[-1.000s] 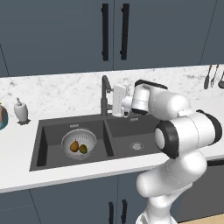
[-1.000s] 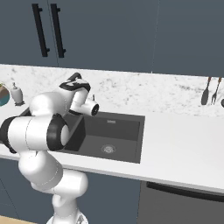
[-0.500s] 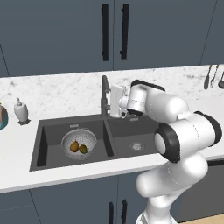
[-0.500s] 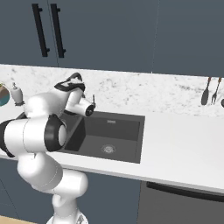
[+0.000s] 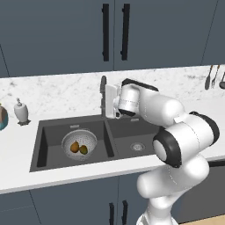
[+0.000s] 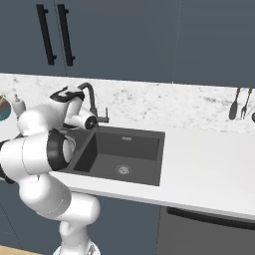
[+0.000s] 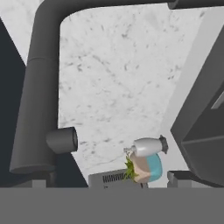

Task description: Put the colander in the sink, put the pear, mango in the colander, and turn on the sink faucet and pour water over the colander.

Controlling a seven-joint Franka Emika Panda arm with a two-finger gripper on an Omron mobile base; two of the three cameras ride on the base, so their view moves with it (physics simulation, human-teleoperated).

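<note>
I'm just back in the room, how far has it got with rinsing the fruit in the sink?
Done: the colander sits in the left basin of the sink with two fruits inside. In hand: the open gripper is at the sink faucet, right by its spout. Left: no water is running, so turning the faucet on and rinsing the colander.

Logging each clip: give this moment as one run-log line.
stage: reaching for faucet | gripper: open, beside faucet, holding nothing | colander: in left basin of sink, two fruits inside | water: none running
</note>
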